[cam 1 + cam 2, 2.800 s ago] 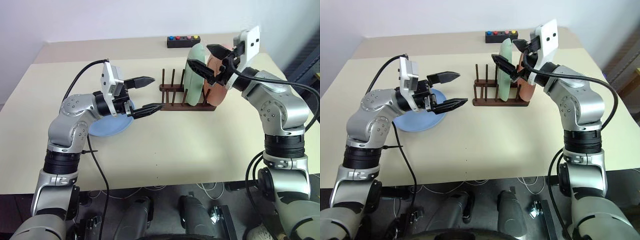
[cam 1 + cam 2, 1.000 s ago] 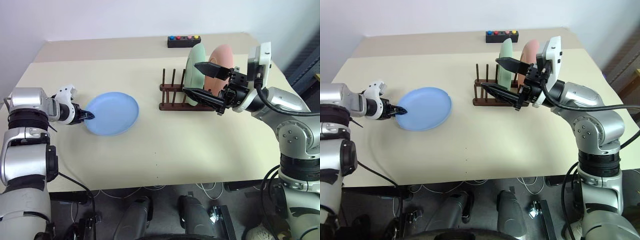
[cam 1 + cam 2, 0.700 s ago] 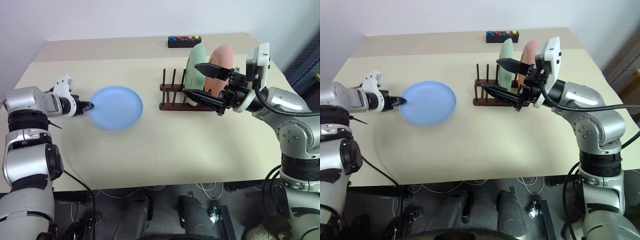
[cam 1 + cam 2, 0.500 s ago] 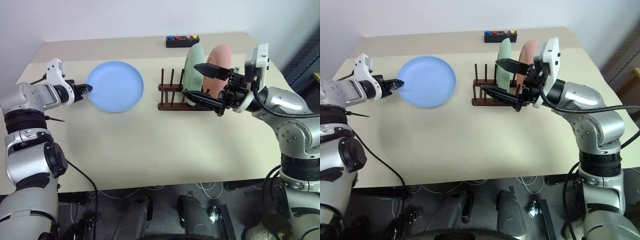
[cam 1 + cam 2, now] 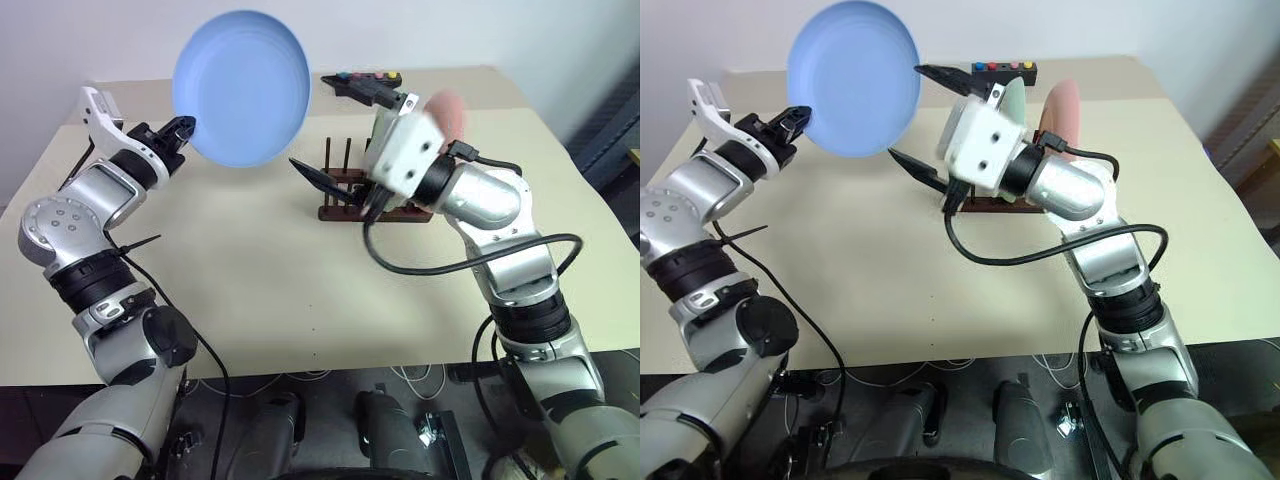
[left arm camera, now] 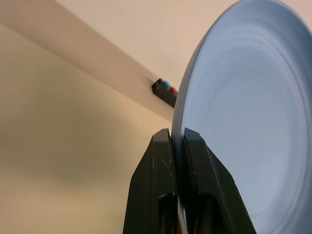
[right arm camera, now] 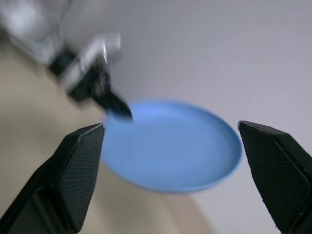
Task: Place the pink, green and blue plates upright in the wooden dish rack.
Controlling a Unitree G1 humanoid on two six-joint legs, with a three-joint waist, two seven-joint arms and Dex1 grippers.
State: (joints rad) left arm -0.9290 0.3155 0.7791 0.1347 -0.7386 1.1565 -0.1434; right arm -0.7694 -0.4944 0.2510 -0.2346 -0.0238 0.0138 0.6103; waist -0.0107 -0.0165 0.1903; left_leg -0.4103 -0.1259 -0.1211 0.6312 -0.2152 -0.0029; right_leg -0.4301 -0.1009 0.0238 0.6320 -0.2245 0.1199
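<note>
Fingers of our left gripper (image 6: 176,141) are pressed together on the rim of the blue plate (image 5: 241,86), which we hold high above the table (image 5: 260,290) with its hollow face turned toward us. Just to the right of that pinch, across the disc, our right gripper (image 7: 170,141) faces the plate with its jaws spread as wide as they go and nothing between them (the plate sits squarely in the gap as its wrist camera looks at it).

Beyond the right gripper, on the table, stands the wooden dish rack (image 5: 345,200), with free pegs at its near-left end. The green plate (image 5: 1014,100) already stands upright in it, and the pink plate (image 5: 1060,108) stands upright just right of the green one.

We judge the main risk to be the handover: the left gripper has only a thin edge grip, so a push from the right fingers (image 7: 78,170) before they close could swing or pry the plate loose, and it would fall a long way. A second risk is the right arm brushing the two racked plates, which it hangs right over.

We can read no writing or brand anywhere; the small black box (image 5: 1004,70) behind the rack shows only coloured buttons.
</note>
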